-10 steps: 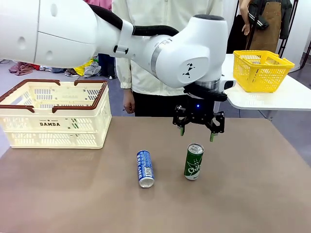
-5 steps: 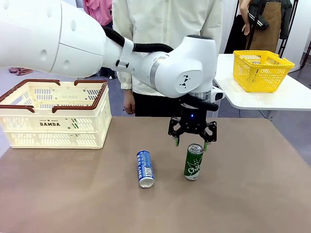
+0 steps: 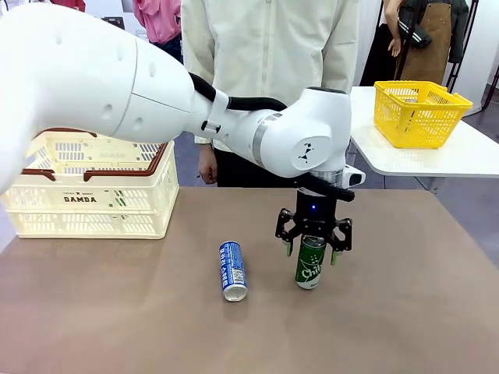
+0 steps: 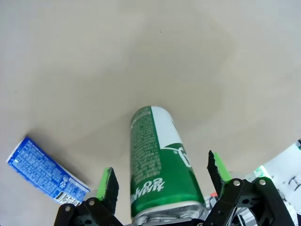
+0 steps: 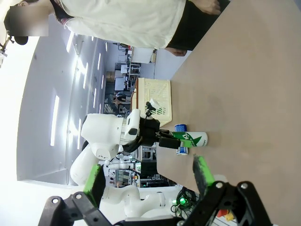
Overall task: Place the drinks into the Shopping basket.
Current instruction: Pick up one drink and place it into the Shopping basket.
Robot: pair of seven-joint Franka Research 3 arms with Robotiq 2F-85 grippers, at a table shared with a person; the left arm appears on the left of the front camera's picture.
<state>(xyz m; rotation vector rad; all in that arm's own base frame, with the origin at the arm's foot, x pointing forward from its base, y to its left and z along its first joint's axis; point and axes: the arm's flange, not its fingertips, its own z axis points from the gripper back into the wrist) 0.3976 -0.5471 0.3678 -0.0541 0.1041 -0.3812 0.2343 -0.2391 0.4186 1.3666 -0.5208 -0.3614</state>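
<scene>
Lowered since before, the left hand (image 3: 312, 254) stands wide around the upright green can (image 3: 309, 269), its long axis vertical.

Upright can (image 3: 311, 263) right of lying can (image 3: 232, 269); basket (image 3: 93, 201) far left, behind.

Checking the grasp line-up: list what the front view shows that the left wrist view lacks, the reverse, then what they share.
Front view adds: the large cream-white slotted Shopping basket with brown rim at table left, a yellow mesh basket on a white side table, and a person in a cream jacket opposite. Left wrist view adds: the white side panel on the slim green drink can, and space between it and each green pad. Shared: the open left gripper straddling that upright can, the blue can lying on its side, the tan tabletop.
</scene>
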